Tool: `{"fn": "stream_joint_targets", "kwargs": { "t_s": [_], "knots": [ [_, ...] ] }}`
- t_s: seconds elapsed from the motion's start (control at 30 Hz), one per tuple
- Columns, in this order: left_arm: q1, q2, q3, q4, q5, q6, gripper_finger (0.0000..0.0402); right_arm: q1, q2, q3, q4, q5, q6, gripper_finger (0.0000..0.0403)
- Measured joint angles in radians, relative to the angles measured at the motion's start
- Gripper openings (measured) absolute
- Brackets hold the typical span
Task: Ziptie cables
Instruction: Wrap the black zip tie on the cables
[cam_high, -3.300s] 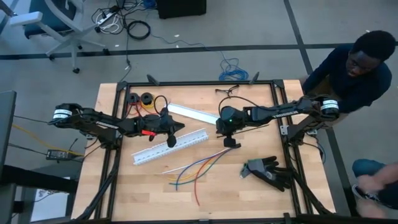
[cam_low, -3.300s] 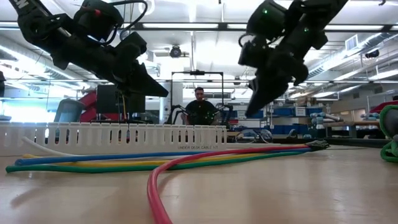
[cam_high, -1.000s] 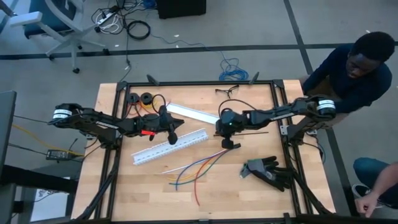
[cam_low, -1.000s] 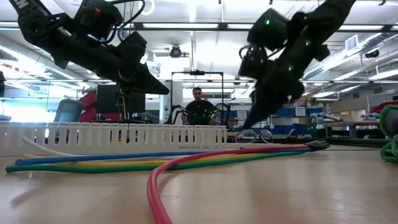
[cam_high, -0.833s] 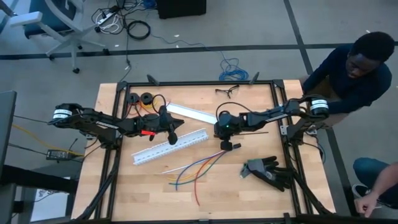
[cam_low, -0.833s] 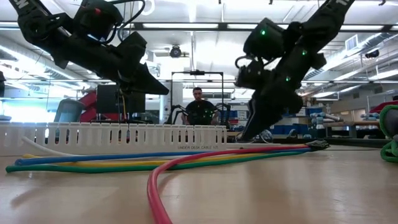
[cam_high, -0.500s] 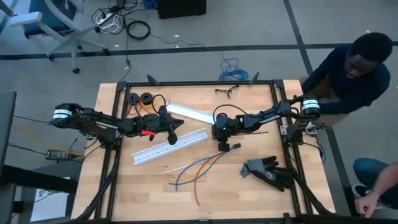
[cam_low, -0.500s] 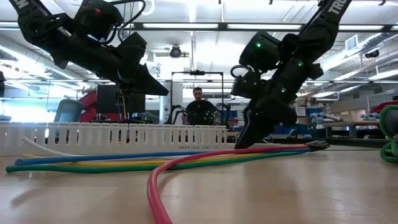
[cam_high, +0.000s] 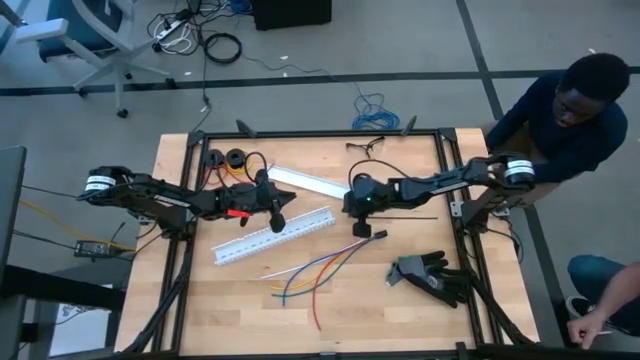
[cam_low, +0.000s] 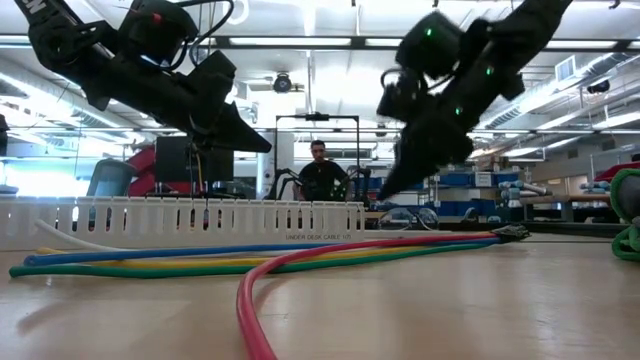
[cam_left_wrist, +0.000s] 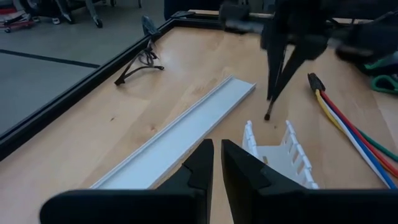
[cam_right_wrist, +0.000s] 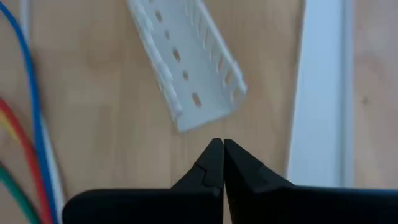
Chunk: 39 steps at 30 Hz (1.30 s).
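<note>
The cables (cam_high: 310, 275) lie loose on the table in blue, red, yellow and green strands, their far ends bunched near my right gripper (cam_high: 362, 232). That gripper hangs shut above the table, slanting down, just off the end of the white slotted duct (cam_right_wrist: 193, 74); its fingers (cam_right_wrist: 217, 146) hold a thin black strap. The strap, which looks like the ziptie (cam_high: 412, 214), sticks out under the right arm. My left gripper (cam_high: 291, 205) hovers over the duct's far side, its fingers (cam_left_wrist: 217, 155) a narrow slit apart with nothing between them.
A flat white duct cover (cam_high: 310, 183) lies beyond the slotted duct (cam_high: 272, 237). A black glove (cam_high: 430, 275) lies at the near right, and small black spools (cam_high: 225, 158) stand at the far left. A person (cam_high: 570, 110) stands at the table's far right corner.
My right gripper sank toward the table beside the cables' bunched ends, shifting slightly toward the left edge. It then rose again to about its earlier height. The cables and the duct have stayed where they were.
</note>
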Motion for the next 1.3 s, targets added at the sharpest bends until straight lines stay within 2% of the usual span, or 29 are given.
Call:
{"fn": "stream_joint_targets", "kwargs": {
  "t_s": [0.17, 0.33, 0.47, 0.67, 0.77, 0.83, 0.93, 1.07, 1.3],
  "knots": [
    [0.0, 0.0, 0.0, 0.004, -0.004, 0.0, 0.0042, 0.0, -0.084, 0.002, -0.041, 0.0, 0.027, 0.0001],
    [0.0, 0.0, 0.0, 0.003, -0.004, -0.001, 0.0042, -0.002, -0.089, 0.002, -0.172, 0.0, 0.081, 0.0001],
    [0.0, 0.0, 0.0, 0.003, -0.004, -0.002, 0.0042, -0.002, -0.038, 0.002, -0.181, 0.0, 0.079, 0.0018],
    [0.0, 0.0, 0.001, 0.003, -0.003, -0.002, 0.0042, -0.002, 0.09, 0.002, -0.122, 0.013, 0.046, 0.0071],
    [0.0, 0.0, 0.001, 0.002, -0.003, -0.002, 0.0042, -0.002, 0.147, 0.006, -0.091, 0.014, 0.028, 0.0084],
    [0.0, 0.0, 0.001, 0.0, -0.003, -0.002, 0.0042, -0.004, 0.176, 0.006, -0.088, 0.013, 0.042, 0.0071],
    [0.0, 0.0, 0.001, 0.0, -0.003, -0.001, 0.0042, -0.006, 0.194, 0.008, -0.075, 0.019, 0.055, 0.0017],
    [0.0, 0.0, 0.0, 0.003, -0.003, -0.001, 0.0042, -0.006, 0.174, 0.003, -0.046, 0.018, 0.051, 0.0006],
    [0.0, 0.0, 0.0, 0.004, -0.012, 0.0, 0.0042, -0.006, 0.064, 0.0, 0.034, 0.013, 0.02, 0.0002]
  ]
}}
